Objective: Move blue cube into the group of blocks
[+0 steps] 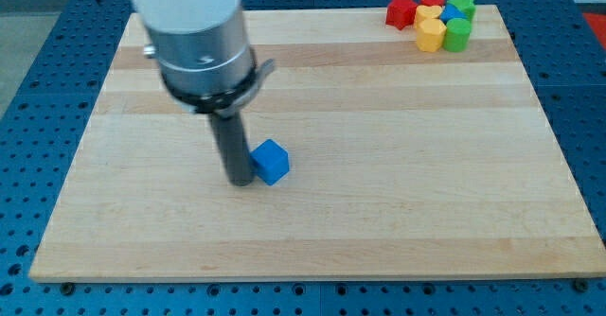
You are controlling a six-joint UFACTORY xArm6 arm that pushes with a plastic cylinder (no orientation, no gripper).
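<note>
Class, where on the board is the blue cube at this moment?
The blue cube sits left of the board's centre in the camera view, with my tip right against its left side, far from the group of blocks at the top right.

- The rod (230, 141) covers the left edge of the blue cube (273, 162), so contact between the tip (240, 182) and the cube cannot be confirmed.
- The arm's grey housing (194, 32) is cut off by the view's top edge and hides part of the worktop (379, 165).
- In the far group, a blue block (450, 13) is mostly hidden behind the yellow block (431, 35) and green block (456, 34); its shape is unclear.
</note>
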